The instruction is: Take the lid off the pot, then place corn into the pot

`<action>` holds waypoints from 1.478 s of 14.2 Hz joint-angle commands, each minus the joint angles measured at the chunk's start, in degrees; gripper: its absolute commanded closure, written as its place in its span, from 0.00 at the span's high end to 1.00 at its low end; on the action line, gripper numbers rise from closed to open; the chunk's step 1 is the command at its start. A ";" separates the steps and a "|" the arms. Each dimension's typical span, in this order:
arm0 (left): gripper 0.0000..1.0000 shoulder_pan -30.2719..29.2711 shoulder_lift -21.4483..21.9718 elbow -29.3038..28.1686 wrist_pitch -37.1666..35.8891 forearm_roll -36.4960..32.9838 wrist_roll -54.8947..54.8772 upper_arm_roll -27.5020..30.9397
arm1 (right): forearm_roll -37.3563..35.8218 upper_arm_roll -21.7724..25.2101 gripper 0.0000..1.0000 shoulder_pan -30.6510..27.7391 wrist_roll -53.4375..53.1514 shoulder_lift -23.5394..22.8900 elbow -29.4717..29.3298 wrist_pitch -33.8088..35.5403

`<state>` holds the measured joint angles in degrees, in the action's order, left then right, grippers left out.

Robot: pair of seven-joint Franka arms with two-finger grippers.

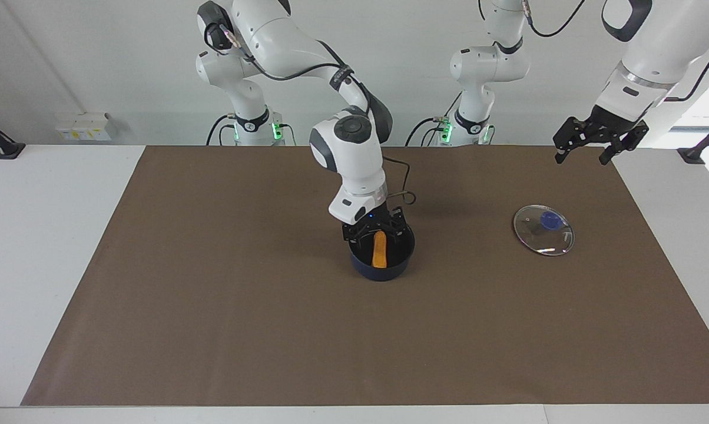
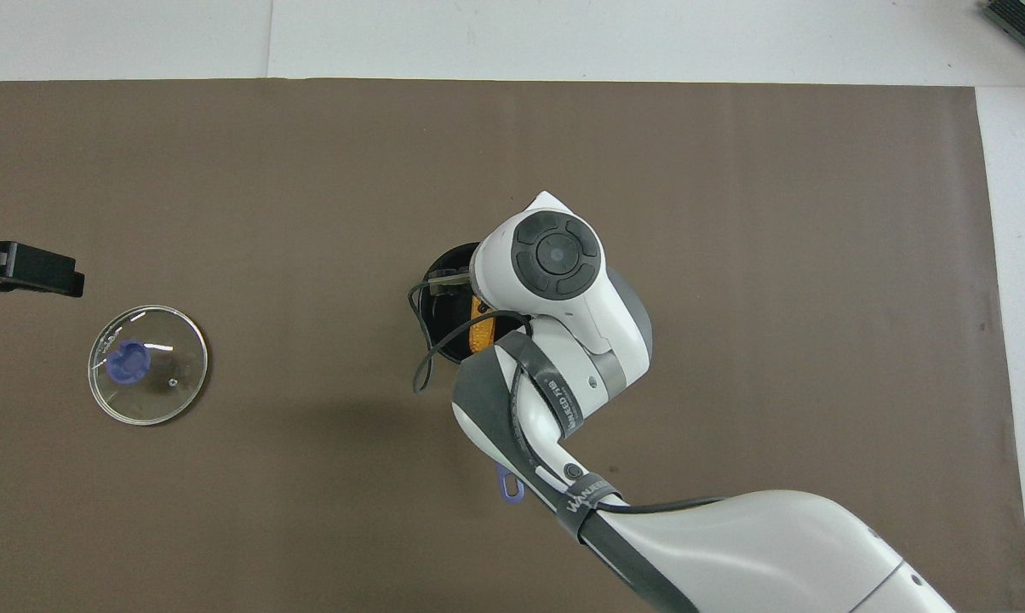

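The right hand (image 1: pixel 373 231) is hanging just over the pot (image 1: pixel 381 259), fingers spread and gripping nothing, its arm hiding most of the pot from overhead. Directly beneath it, one corn (image 1: pixel 379 249) is lying inside the pot, leaning on the wall. The pot's handle is mostly hidden under the arm. Well off toward the left arm's end of the worktop (image 1: pixel 213 330), one lid (image 1: pixel 543 229) is lying flat, and the left hand (image 1: pixel 587 154) is waiting spread above that end.
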<state>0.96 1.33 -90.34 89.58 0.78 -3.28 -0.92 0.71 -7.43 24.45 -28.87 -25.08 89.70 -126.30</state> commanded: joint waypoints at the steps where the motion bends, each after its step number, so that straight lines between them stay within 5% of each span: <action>1: 1.00 -0.17 -0.18 0.78 -0.72 -0.16 0.02 0.30 | -0.63 -0.56 1.00 -5.71 1.44 6.87 1.00 8.84; 8: 1.00 -0.52 0.17 0.78 -1.43 -0.16 -0.06 0.48 | -5.29 -0.74 1.00 -18.02 5.83 14.61 0.91 19.15; 16: 1.00 -0.52 0.17 0.78 -1.52 -0.16 -0.06 0.48 | -3.97 -0.39 1.00 -21.98 6.19 25.24 -0.75 30.92; 21: 1.00 -0.52 0.17 0.78 -1.52 -0.16 -0.06 0.48 | -2.40 1.36 1.00 -25.32 16.99 28.59 -0.59 36.56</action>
<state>0.51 1.35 -90.34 89.31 0.78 -3.26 -0.55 -3.37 -6.85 0.60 -15.89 2.82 88.50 -90.56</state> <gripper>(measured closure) 0.000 0.000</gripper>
